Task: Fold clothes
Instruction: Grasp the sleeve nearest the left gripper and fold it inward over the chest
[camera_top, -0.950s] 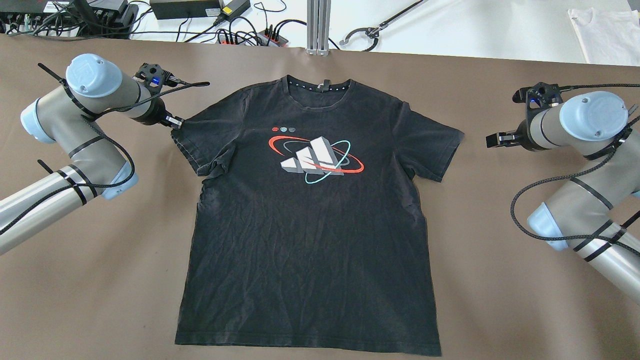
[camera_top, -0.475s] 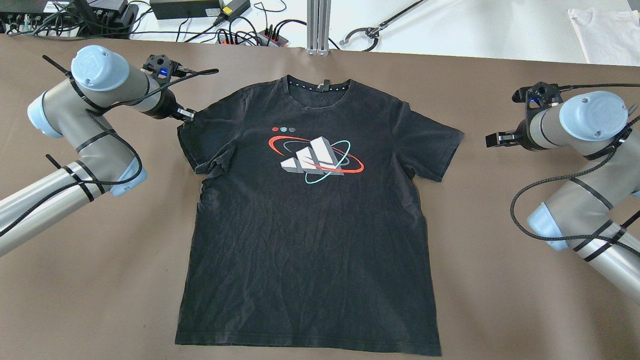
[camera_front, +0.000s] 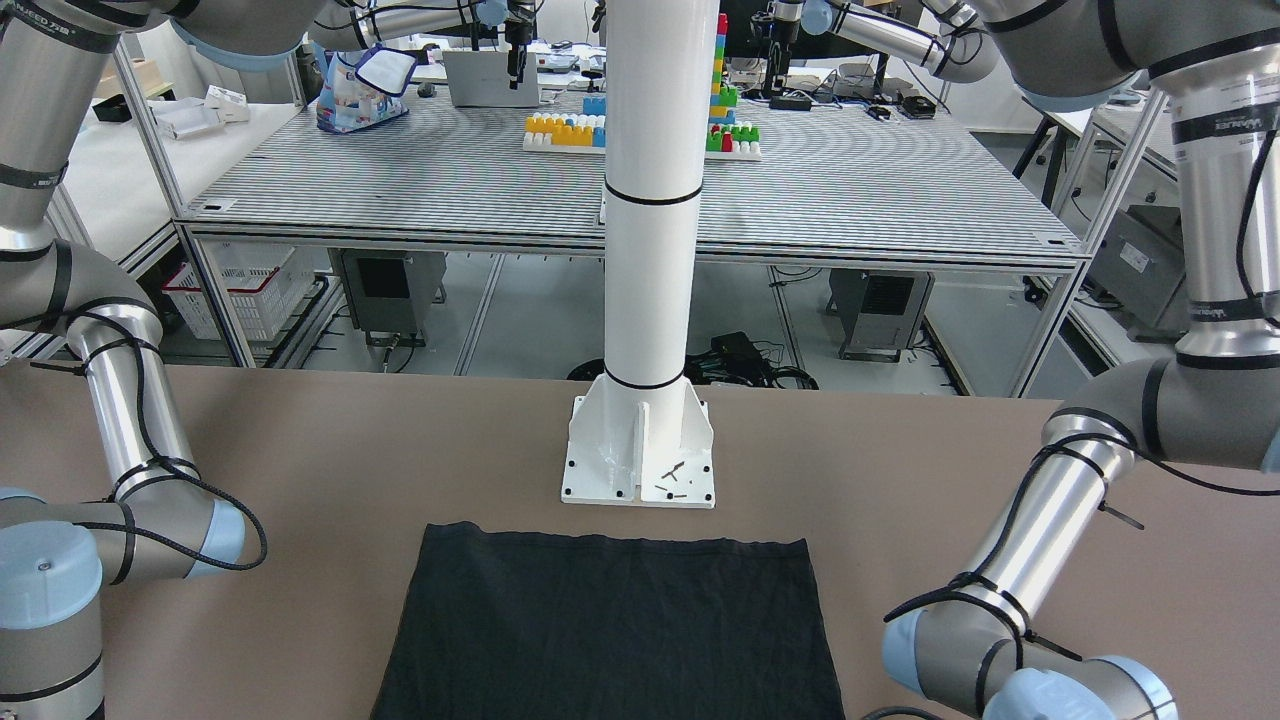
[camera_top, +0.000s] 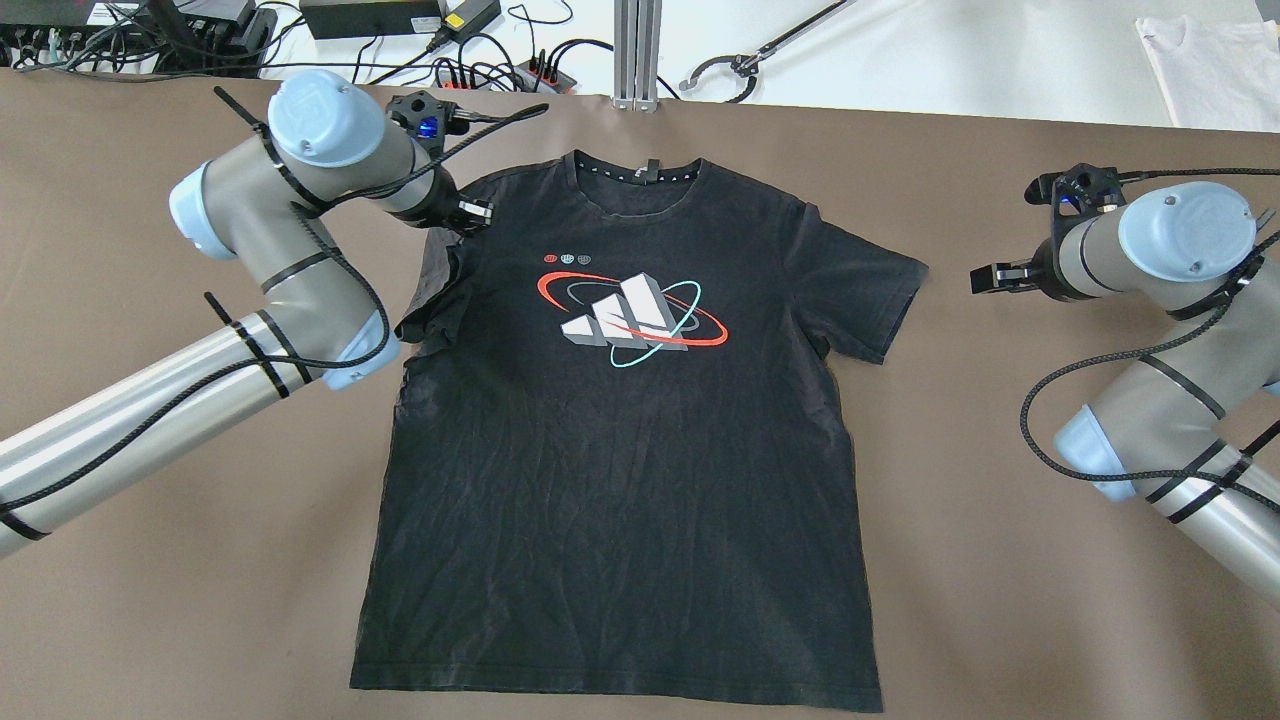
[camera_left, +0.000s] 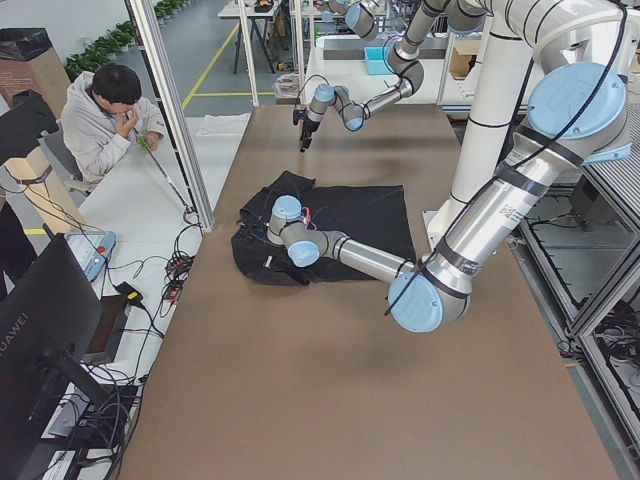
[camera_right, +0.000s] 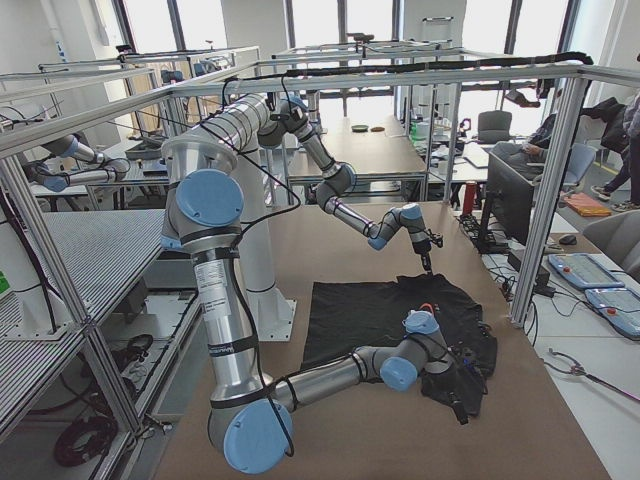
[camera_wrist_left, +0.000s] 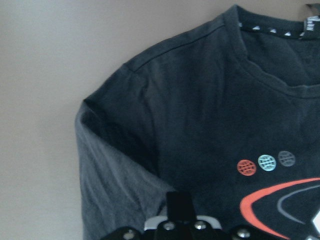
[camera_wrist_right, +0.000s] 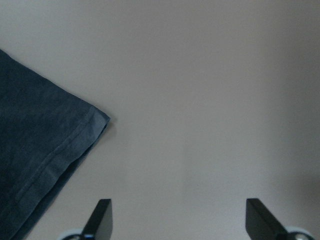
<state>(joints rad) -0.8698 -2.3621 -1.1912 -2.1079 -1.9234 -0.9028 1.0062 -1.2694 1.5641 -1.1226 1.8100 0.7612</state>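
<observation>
The clothes, one black T-shirt with a white, red and teal print, lie print-up and flat on the brown table. My left gripper is shut on the sleeve on the view's left and holds it folded in over the shoulder. The left wrist view shows this gripper closed on the doubled sleeve fabric. My right gripper is open just beyond the other sleeve. In the right wrist view that gripper is open above bare table, with the sleeve hem to its left.
Cables and power strips and an aluminium post lie beyond the table's far edge, with a white cloth at the far right. The white pole's base stands by the shirt's hem. A person sits beside the table.
My left arm has swung to the right, dragging the sleeve inward so it folds over the shirt's shoulder. The right arm has not moved.
</observation>
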